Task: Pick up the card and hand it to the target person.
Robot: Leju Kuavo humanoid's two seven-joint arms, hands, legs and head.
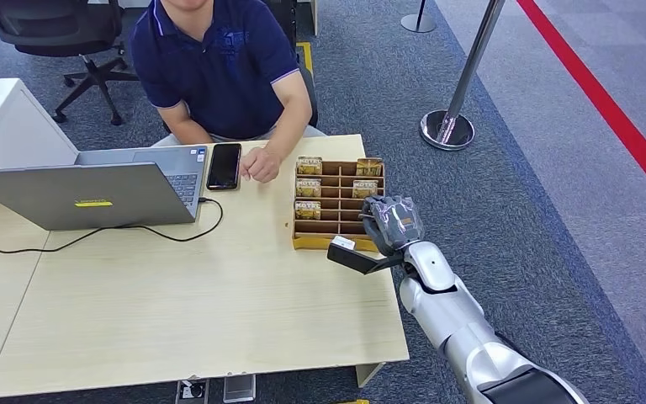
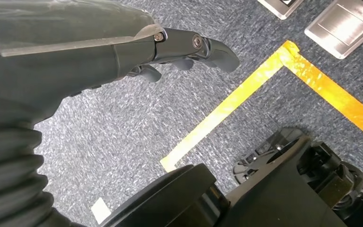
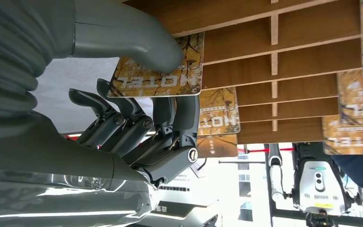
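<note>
Here, the right hand (image 1: 393, 224) sits over the near right part of the wooden card rack (image 1: 337, 172), which stands by the table's (image 1: 202, 320) right edge. In the right wrist view the thumb presses on a card (image 3: 170, 78) printed "HOTEL", and the darker fingers (image 3: 179, 118) curl in under it, so the card is pinched between thumb and fingers (it lies against the rack's slats, at one compartment's edge; whether it is lifted free I cannot tell). More cards of the same print stand in other compartments of the rack, on both its left and right columns.

The left hand (image 2: 184, 52) hangs low over grey carpet (image 2: 123, 123) marked with yellow tape (image 2: 227, 106); its fingers are stretched out open, holding nothing.

A person in a dark blue shirt (image 1: 219, 59) sits at the far edge of the table, one hand (image 1: 261, 162) resting on the tabletop just left of the rack. A black phone (image 1: 224, 166) lies beside that hand. A grey laptop (image 1: 92, 195) stands open at the far left, a black cable (image 1: 92, 236) trailing from it across the table.
</note>
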